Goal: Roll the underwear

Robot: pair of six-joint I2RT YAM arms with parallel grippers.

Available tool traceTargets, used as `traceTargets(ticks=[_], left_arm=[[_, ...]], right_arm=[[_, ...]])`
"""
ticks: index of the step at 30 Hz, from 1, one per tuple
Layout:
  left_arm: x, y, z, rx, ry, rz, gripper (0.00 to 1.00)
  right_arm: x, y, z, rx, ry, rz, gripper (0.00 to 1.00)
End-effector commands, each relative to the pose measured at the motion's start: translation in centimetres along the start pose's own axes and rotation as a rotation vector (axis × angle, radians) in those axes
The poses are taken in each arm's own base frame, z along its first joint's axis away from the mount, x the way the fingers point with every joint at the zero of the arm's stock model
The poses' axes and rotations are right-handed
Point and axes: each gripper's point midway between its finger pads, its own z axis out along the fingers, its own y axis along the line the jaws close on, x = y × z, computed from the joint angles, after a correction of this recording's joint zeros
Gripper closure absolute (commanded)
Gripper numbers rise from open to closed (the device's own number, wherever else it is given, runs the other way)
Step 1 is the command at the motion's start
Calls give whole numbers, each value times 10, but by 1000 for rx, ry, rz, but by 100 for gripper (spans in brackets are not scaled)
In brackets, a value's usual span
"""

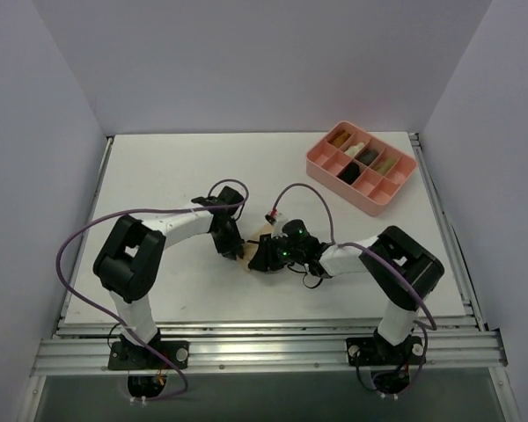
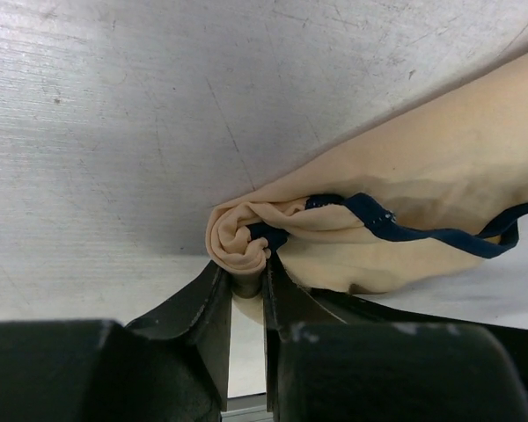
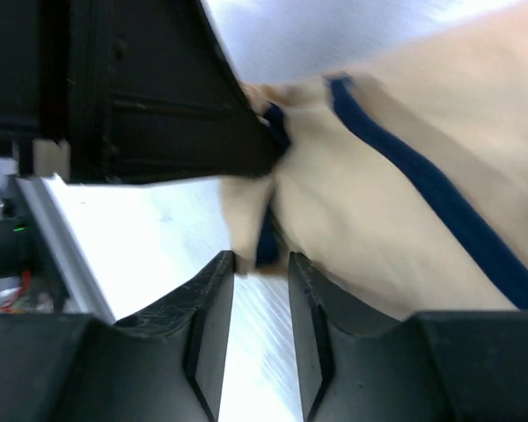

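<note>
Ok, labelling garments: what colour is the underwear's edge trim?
Navy trim on tan underwear; left wrist view shows it best.

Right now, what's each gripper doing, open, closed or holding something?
Left gripper: closed on the rolled end of the tan cloth underwear with dark trim.
Right gripper: narrowed at its edge, blurred; grip cannot be told.

Cloth mostly covered, one view smeared

From above, the underwear (image 1: 255,239) shows only a tan sliver at centre, the rest under the left gripper (image 1: 229,249) and right gripper (image 1: 266,255); the pink tray (image 1: 315,159), upper right, holds contents too small to tell; left wrist view cuts the cloth at its right edge; right wrist view is blurred, grip unclear.
</note>
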Motion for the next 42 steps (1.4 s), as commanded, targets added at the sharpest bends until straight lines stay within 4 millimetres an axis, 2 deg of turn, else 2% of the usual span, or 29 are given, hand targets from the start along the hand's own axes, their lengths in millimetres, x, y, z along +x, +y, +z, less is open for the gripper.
traceTargets(ticks=[1,2,3,5,6,8,9,16,17,23,26,32,42], left_arm=[[7,33,10,-157,23,44,92],[8,33,8,-169,33,47,93],[10,34,10,-186,44,53,94],[11,35,9,-224,64,66,96],[12,36,9,-239,73,70,97],[18,39,9,-270,107,72,97],[18,37,9,-268,109,70,97],[21,35,7,-311,166,66,98],[22,34,8,-315,174,65,98],[27,28,8,-300,221,59,98],[28,28,7,-307,228,65,98],[29,29,7,-307,239,67,98],[32,31,8,-317,251,52,98]], right_arm=[[18,-43,-27,280,77,-36,71],[17,-44,-32,312,85,-49,70],[4,-35,-35,317,54,-94,69],[0,-30,-39,385,45,-170,65],[-12,-19,-39,389,19,-225,64],[-12,-10,-38,447,13,-309,63],[-19,-4,-36,457,0,-350,63],[-12,24,-15,498,13,-558,58],[-6,25,-9,506,29,-583,58],[-7,19,6,593,48,-686,57],[-9,11,8,685,55,-745,57],[-8,8,9,760,66,-833,58],[-2,11,13,782,76,-888,61]])
